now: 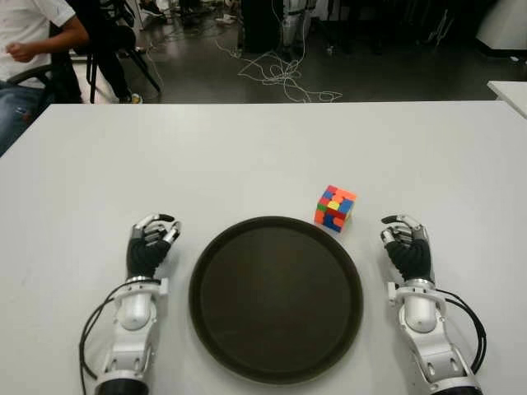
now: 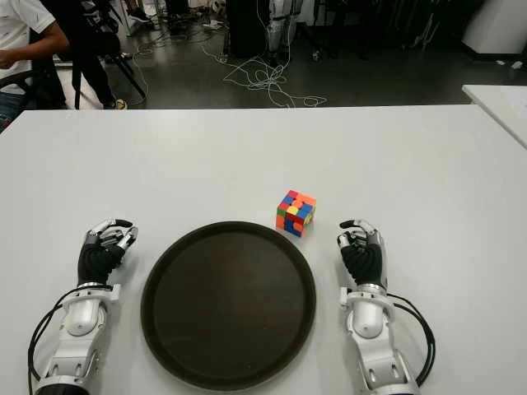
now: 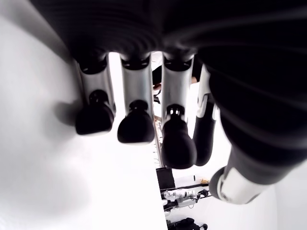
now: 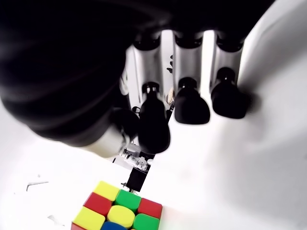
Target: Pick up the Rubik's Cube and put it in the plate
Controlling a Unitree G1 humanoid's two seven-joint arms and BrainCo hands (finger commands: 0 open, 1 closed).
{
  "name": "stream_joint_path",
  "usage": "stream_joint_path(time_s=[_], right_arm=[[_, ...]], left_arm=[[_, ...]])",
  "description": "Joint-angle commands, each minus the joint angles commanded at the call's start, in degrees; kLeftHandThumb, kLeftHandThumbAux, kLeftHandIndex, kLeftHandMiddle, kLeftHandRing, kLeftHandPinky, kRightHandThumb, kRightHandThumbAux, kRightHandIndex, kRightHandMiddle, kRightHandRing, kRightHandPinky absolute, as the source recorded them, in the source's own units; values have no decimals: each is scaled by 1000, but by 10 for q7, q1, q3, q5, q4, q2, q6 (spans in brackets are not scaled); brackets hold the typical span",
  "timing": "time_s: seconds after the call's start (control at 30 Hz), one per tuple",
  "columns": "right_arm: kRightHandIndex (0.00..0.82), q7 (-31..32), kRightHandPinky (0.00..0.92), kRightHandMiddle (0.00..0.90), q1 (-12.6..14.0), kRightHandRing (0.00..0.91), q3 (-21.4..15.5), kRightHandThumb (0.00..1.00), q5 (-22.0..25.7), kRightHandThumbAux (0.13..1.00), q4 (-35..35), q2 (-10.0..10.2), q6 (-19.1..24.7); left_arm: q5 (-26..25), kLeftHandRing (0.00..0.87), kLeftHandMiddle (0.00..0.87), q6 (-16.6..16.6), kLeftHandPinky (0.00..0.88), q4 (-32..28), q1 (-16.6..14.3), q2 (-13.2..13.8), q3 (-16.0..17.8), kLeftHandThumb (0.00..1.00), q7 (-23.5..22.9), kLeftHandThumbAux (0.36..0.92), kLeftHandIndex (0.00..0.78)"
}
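A scrambled Rubik's Cube [image 1: 334, 207] stands on the white table just beyond the far right rim of a round dark brown plate [image 1: 276, 297]. The plate holds nothing. My right hand [image 1: 407, 245] shows to the right of the plate, a short way right of the cube and nearer to me, fingers curled and holding nothing. In the right wrist view the cube [image 4: 117, 211] sits apart from the fingertips [image 4: 191, 106]. My left hand [image 1: 151, 241] shows left of the plate, fingers curled and holding nothing.
The white table [image 1: 247, 156] stretches far ahead of the plate. A seated person [image 1: 29, 49] is at the far left beyond the table's edge. Cables [image 1: 280, 74] lie on the dark floor behind. Another white table's corner [image 1: 510, 92] shows at far right.
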Motion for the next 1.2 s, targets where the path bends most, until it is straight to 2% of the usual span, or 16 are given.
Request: stream_joint_path(time_s=[0.33, 0.53, 0.83, 1.03, 1.2], right_arm=[[439, 1, 809, 795, -22, 811, -4, 691, -2, 728, -31, 3, 11], [439, -2, 817, 802, -31, 818, -4, 688, -12, 728, -29, -4, -11], [439, -7, 821, 797, -42, 822, -17, 685, -5, 729, -22, 3, -51], [438, -9, 819, 789, -57, 815, -27, 684, 0, 729, -7, 0, -87], [438, 2, 814, 783, -68, 808, -31, 683, 10, 730, -8, 0, -92]], left_arm=[[2, 824, 807, -8, 816, 3, 1, 0, -3, 704, 1, 707, 443], [4, 824, 805, -13, 808, 14, -3, 3, -4, 705, 1, 707, 443], [-5, 831, 808, -29, 820, 26, -6, 5, 0, 704, -7, 707, 443], [-12, 836, 812, -42, 823, 34, -8, 4, 3, 703, -11, 707, 442], [-13, 829, 808, -51, 810, 41, -10, 7, 1, 703, -17, 708, 442]])
